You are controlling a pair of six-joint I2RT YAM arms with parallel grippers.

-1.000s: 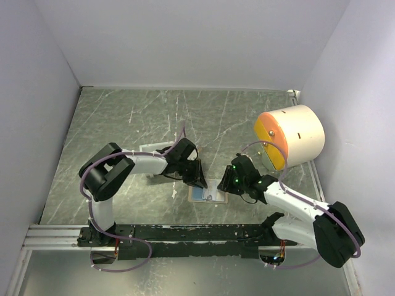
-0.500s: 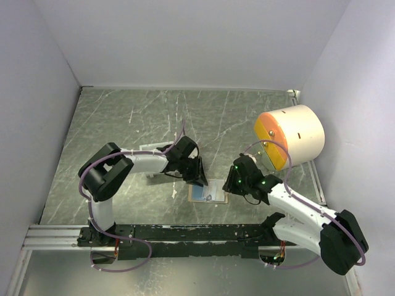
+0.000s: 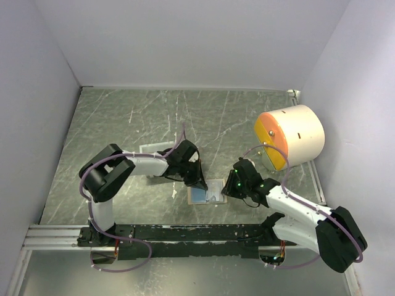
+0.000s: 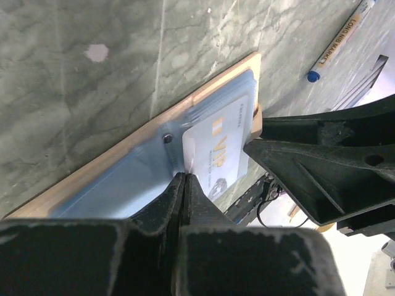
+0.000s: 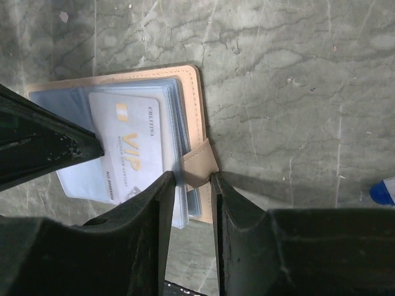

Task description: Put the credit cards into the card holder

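Observation:
The tan card holder (image 3: 199, 196) lies open on the table between both arms, its clear blue pockets (image 4: 123, 185) facing up. A white credit card (image 4: 219, 148) marked VIP lies on those pockets, also seen in the right wrist view (image 5: 126, 142). My left gripper (image 4: 185, 176) is shut, its tips pinching the card's edge. My right gripper (image 5: 192, 179) has closed around the holder's tan snap tab (image 5: 200, 166), which touches both fingers. In the top view the left gripper (image 3: 200, 183) and right gripper (image 3: 227, 190) flank the holder.
A large cream cylinder with an orange face (image 3: 290, 137) lies at the right. A white tray (image 3: 154, 149) sits behind the left arm. A pen (image 4: 339, 43) with a blue cap lies on the table just beyond the holder. Walls enclose the table.
My right gripper shifted slightly at the holder and narrowed onto its tab. My left gripper shut at the card's edge.

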